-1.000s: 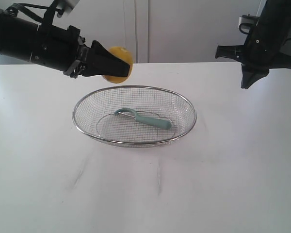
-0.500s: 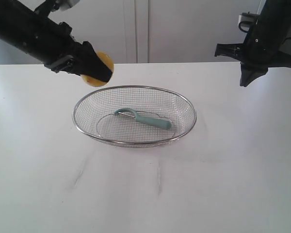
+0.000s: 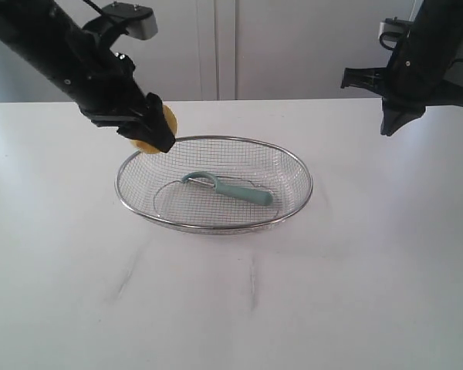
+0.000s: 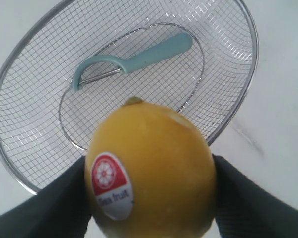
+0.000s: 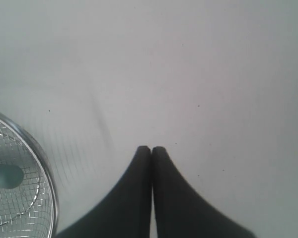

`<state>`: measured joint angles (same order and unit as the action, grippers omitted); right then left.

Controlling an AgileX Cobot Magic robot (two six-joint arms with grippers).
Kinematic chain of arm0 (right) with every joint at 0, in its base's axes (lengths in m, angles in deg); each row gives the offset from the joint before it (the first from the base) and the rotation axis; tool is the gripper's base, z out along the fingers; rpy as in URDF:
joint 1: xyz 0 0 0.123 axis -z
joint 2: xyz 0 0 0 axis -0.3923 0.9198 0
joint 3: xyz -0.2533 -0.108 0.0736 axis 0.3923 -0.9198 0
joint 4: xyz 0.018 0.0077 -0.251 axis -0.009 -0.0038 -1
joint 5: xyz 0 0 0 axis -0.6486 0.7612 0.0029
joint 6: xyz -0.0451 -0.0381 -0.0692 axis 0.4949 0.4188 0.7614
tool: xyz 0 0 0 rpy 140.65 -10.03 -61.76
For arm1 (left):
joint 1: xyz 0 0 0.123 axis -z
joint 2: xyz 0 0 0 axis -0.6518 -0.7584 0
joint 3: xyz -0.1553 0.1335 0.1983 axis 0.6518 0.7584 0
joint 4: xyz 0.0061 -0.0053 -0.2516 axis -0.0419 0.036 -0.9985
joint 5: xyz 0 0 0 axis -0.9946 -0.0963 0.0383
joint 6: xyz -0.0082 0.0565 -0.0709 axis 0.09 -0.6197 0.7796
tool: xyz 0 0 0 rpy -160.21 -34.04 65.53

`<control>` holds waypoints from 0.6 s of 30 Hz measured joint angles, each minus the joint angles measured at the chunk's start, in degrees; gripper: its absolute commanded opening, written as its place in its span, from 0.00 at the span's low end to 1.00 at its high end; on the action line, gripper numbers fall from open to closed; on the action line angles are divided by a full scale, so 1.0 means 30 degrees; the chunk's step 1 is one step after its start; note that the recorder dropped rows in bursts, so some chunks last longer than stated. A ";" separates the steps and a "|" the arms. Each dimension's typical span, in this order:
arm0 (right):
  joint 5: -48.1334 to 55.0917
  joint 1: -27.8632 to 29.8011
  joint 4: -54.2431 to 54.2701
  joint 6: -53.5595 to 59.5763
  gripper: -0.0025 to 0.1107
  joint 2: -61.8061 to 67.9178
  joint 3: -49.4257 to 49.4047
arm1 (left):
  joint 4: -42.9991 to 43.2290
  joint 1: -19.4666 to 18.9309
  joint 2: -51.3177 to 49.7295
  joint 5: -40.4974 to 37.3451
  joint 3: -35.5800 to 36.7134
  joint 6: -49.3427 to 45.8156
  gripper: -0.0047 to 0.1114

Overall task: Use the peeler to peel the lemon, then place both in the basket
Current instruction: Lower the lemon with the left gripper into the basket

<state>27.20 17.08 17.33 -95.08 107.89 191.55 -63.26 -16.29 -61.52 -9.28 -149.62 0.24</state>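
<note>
Exterior view, count: 1 lemon (image 3: 169,119), 1 peeler (image 3: 231,189), 1 basket (image 3: 214,228), 2 black arms, all over one white tabletop (image 3: 332,301).

Lemon: smooth, bright yellow, round-oval. It is gripped in the left arm's fingers (image 3: 148,132), one finger on each flank, closed onto the fruit. It hangs clear of the tabletop at the basket's rim on the left of the exterior view; whether it touches the rim cannot be told. Left wrist view: 1 oval sticker (image 4: 111,184), red and white with small dark lettering, on the skin near one finger. 1 small stem nub (image 4: 134,100) sits at the far tip. The finger pads are dark and finely textured.

Peeler: lies flat on the mesh floor inside the basket, near its middle, apart from the lemon. Handle is pale teal, rounded, matte. Head is a curved hook with one thin metal blade across it.

Basket: shallow oval of silver wire mesh in a fine square grid, with a thick shiny metal rim and a wire ring outlining the floor. Stands on the tabletop between the two arms.

Right arm's fingers (image 5: 131,198): two black tapered fingers pressed together tip to tip, nothing between them. They are raised above the tabletop to the right of the basket, well apart from lemon and peeler. Right wrist view catches a slice of the rim and the teal handle end.

Tabletop: white, matte, a few faint grey scuff marks (image 3: 127,281).
</note>
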 measured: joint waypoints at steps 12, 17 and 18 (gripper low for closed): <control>-0.0079 0.0000 0.0000 0.0000 0.02 0.0000 0.0000 | 0.0919 0.0028 -0.3800 0.1036 -0.1831 0.0532 0.04; -0.0107 0.0000 0.0000 0.0000 0.02 0.0000 0.0000 | 0.0919 0.0028 -0.5230 0.1291 -0.2353 0.0532 0.04; -0.0107 0.0000 0.0000 0.0000 0.02 0.0000 0.0000 | 0.0919 0.0028 -0.5435 0.1339 -0.2353 0.0532 0.04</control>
<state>26.88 17.08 17.33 -95.08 107.89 191.55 -60.50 -16.20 -77.82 -5.26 -156.68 1.84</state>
